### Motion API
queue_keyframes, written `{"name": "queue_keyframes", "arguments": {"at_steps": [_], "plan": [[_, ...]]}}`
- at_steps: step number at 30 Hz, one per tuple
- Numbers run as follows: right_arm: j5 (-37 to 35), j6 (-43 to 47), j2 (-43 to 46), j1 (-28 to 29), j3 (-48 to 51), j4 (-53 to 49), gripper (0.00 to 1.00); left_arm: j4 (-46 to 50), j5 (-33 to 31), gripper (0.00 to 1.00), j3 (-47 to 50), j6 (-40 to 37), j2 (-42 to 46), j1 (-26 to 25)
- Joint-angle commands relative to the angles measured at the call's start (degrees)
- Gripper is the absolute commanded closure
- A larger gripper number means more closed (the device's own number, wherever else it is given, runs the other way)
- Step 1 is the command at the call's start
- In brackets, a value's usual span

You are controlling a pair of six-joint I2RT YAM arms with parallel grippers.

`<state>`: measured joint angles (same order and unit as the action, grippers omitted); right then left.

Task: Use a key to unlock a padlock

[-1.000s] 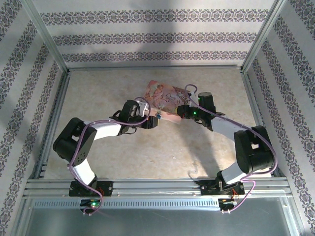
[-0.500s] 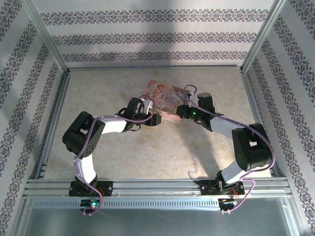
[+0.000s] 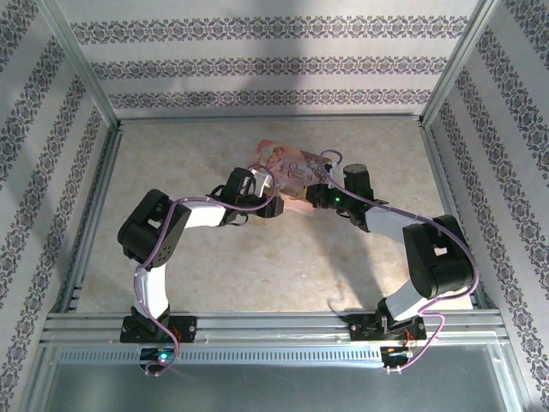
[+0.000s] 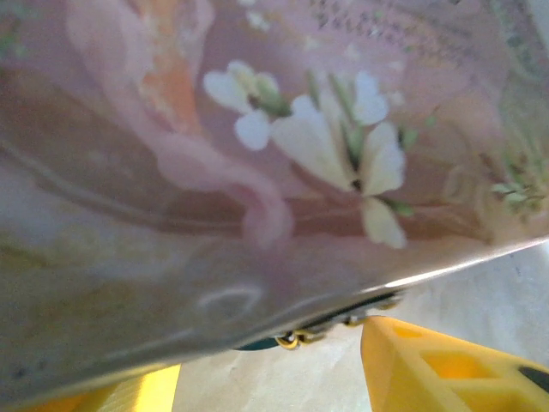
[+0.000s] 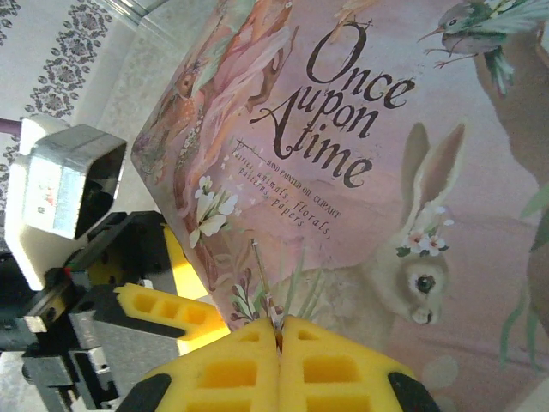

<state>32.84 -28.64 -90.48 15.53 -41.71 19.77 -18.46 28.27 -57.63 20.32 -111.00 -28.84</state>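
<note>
Nearest: right gripper (image 5: 279,333), yellow fingers pressed fully together, pinching a thin pale sliver judged to be the key (image 5: 274,316), aimed toward the lower edge of the pink picture tin (image 5: 369,172). Next: left gripper (image 4: 273,367), yellow fingers standing partly apart with bare table (image 4: 506,292) between them, clamped on nothing visible, set just below the tin's edge. Between those fingers, tucked under that edge: a dark blue-green sliver with a small brassy ring, judged to be the padlock (image 4: 257,345); keyhole too blurred to locate. Behind: pink picture tin again, lettered "Once upon a time", lying on the table close against both grippers; contact not determinable. Step in hand, by judgement: bringing key to keyhole. Handling notes: steady the lock body first by closing the left fingers on it, keyway turned toward the right arm; approach slowly along the keyway, never across it; keep the pinch firm against twisting or slipping of so thin a blade; stop and realign at any resistance; turn only once fully seated.
</note>
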Motion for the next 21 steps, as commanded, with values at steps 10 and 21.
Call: {"name": "queue_keyframes", "arguments": {"at_steps": [10,21], "plan": [[-0.06,-0.83,-1.02,0.91,1.64,-2.57,1.00,-1.30,1.80,0.47,-3.25,-2.74,-3.69,-0.60],[-0.23,-0.98,-1.37,1.10,1.55,-2.19,1.00,-2.62,2.50,0.52,-3.81,0.53,-3.50,-0.85]]}}
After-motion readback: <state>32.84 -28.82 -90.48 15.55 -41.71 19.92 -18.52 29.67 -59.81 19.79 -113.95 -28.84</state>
